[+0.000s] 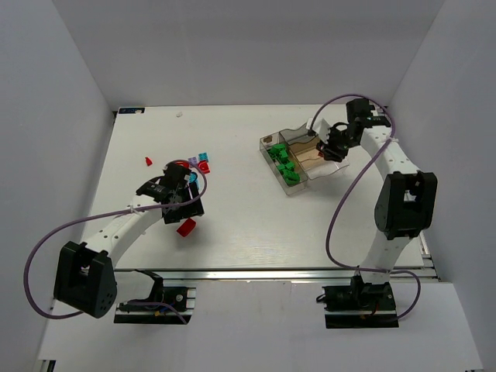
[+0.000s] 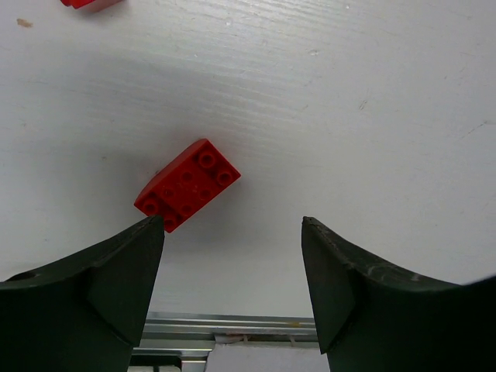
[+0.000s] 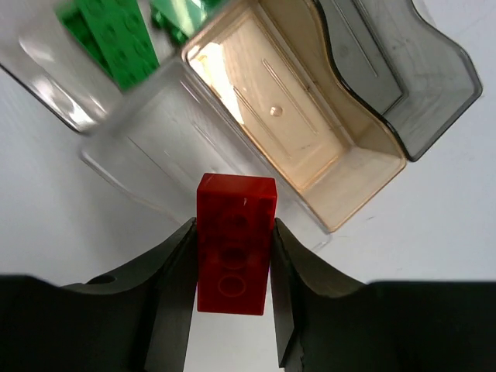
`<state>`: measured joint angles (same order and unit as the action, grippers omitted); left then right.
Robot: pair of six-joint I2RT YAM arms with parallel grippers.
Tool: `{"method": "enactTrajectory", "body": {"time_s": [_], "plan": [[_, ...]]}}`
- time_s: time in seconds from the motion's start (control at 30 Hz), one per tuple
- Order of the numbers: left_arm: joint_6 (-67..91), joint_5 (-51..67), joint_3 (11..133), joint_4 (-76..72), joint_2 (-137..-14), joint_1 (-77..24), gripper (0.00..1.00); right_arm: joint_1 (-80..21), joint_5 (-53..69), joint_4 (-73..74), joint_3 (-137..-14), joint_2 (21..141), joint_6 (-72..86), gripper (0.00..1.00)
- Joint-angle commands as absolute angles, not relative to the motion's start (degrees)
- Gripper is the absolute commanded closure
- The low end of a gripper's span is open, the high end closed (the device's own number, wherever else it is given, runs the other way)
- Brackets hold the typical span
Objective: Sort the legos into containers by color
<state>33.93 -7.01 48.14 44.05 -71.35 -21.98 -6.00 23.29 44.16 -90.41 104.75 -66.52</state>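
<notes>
The right end effector (image 3: 232, 225) pinches the held red lego (image 3: 235, 256) at the tray (image 3: 372, 167) edge with empty compartments just ahead, while the spread left end effector (image 2: 232, 225) hangs near the loose red lego (image 2: 187, 184), which lies diagonal on the tabletop (image 2: 349, 116)

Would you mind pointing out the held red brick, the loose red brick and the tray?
held red brick (image 3: 235, 232): right wrist view, middle of its face.
loose red brick (image 2: 187, 186): left wrist view, studded top.
tray (image 3: 279, 116): right wrist view, bare brownish compartment floor.
</notes>
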Motion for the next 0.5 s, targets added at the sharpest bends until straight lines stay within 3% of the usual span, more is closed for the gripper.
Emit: {"method": "enactTrajectory", "body": {"time_s": [0.0,0.07,0.47], "plan": [[32.87,-5.89,49.31,42.19,-70.40,-22.06,0.19,-5.63,24.61,47.98,-93.16,106.69,-85.82,1.00],[32.44,-6.06,49.39,42.80,-70.75,-22.06,0.19,-5.45,24.87,48.08,-93.78,108.28,-89.19,1.00],[29.62,-5.36,50.19,44.74,-74.09,-22.06,0.17,-6.06,23.47,52.20,-97.56,114.96,-99.48,0.61]]}}
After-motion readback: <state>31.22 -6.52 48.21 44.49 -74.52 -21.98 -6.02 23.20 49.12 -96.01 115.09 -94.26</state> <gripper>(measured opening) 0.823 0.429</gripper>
